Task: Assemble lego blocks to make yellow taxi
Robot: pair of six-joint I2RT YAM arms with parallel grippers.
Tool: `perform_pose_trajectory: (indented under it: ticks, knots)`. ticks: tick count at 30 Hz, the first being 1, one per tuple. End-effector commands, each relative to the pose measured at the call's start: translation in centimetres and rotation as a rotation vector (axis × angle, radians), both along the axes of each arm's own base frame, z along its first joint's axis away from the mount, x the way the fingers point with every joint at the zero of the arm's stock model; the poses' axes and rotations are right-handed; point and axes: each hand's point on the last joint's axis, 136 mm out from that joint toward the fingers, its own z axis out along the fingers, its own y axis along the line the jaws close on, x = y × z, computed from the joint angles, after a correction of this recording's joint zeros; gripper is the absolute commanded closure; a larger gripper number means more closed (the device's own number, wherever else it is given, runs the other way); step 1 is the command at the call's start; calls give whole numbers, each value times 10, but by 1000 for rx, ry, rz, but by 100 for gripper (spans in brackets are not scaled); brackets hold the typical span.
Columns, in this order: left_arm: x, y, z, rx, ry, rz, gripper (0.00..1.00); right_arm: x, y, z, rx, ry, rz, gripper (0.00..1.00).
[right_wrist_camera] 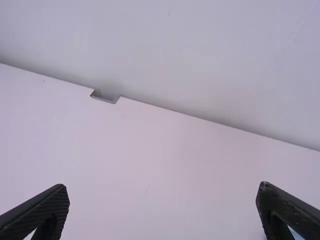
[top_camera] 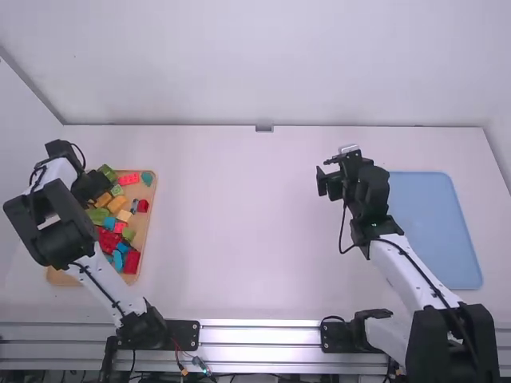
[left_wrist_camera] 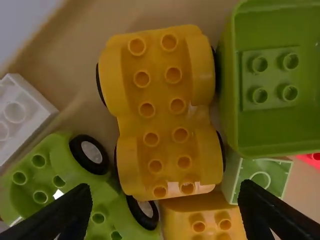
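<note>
My left gripper (top_camera: 89,188) is over the block-filled wooden tray (top_camera: 149,209) at the table's left. In the left wrist view its fingers stand wide apart, so the left gripper (left_wrist_camera: 165,212) is open, with a yellow wheeled car base (left_wrist_camera: 162,117) lying studs up beyond the fingertips. A yellow block (left_wrist_camera: 205,220) touches the car base's lower end. My right gripper (top_camera: 326,182) is held above the right half of the table, left of a blue mat; in the right wrist view the right gripper (right_wrist_camera: 162,192) is open with nothing between its fingers.
Around the yellow base lie a green wheeled base (left_wrist_camera: 45,175), a large green hollow block (left_wrist_camera: 272,125), a light green block (left_wrist_camera: 257,177) and a white block (left_wrist_camera: 22,112). The blue mat (top_camera: 439,231) lies at the table's right. A wall runs behind the table.
</note>
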Motion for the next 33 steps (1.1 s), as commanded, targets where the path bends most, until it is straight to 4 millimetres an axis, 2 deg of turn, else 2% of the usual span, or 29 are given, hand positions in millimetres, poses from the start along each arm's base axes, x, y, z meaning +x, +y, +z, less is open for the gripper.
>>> perform_pose_trajectory:
  ticks: [1, 9, 19, 27, 33]
  knots:
    - [-5, 3, -10, 7, 29, 4, 23, 5, 2, 12, 8, -22, 3, 1]
    - [-4, 11, -12, 51, 21, 20, 26, 4, 1, 8, 5, -3, 4, 1]
    - [-5, 5, -23, 29, 4, 13, 28, 4, 1, 8, 8, -2, 3, 1]
    - [-5, 8, -24, 43, 1, 43, 24, 3, 1, 5, 3, 8, 4, 1]
    - [-8, 9, -36, 62, -14, 73, 23, 2, 1, 2, 2, 21, 4, 1]
